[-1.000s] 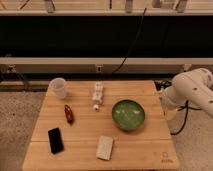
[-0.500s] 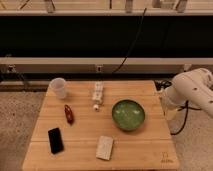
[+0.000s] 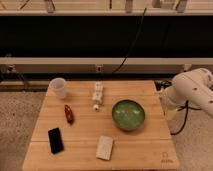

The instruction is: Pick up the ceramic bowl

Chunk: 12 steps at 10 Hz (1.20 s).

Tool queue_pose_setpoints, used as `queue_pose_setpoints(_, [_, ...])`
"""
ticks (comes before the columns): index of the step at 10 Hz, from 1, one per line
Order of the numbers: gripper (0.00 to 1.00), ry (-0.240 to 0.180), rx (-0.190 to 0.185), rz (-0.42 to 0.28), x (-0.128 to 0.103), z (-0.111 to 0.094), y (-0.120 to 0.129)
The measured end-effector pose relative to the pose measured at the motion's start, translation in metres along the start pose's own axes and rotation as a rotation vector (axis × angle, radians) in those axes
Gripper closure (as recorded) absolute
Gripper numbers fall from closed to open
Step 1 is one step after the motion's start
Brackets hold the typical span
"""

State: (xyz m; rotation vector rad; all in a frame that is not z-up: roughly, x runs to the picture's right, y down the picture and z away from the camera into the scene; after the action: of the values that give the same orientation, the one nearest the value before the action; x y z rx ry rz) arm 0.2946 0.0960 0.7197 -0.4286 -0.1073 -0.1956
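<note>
a pale wooden table (image 3: 142, 150) stands on a speckled floor, in front of a dark wall with a black cable (image 3: 131, 47) hanging down it. the gripper (image 3: 168, 106) hangs high just off the table's right edge, at the end of the white arm (image 3: 192, 89), spread wide and holding nothing. nearest it, right of centre, the ceramic bowl (image 3: 128, 114) rests upright, apart from the gripper. farther left lie a white packet (image 3: 105, 147), a white bottle (image 3: 98, 94), a red object (image 3: 69, 113), a black phone (image 3: 55, 140) and, at the back left corner, a translucent cup (image 3: 58, 87).
</note>
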Motion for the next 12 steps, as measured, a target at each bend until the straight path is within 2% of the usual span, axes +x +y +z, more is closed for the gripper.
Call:
queue_pose_setpoints(1, [0.20, 0.003, -0.001, -0.008, -0.001, 0.003, 0.001])
queue_pose_setpoints(3, [0.20, 0.016, -0.001, -0.075, -0.015, 0.021, -0.001])
queue_pose_setpoints(5, [0.20, 0.021, -0.004, -0.112, -0.022, 0.032, -0.001])
queue_pose_setpoints(7, [0.20, 0.028, -0.004, -0.139, -0.025, 0.038, -0.001])
queue_pose_setpoints(10, [0.20, 0.030, -0.013, -0.212, -0.034, 0.067, 0.004])
queue_pose_setpoints(12, [0.20, 0.033, -0.014, -0.243, -0.036, 0.073, 0.004])
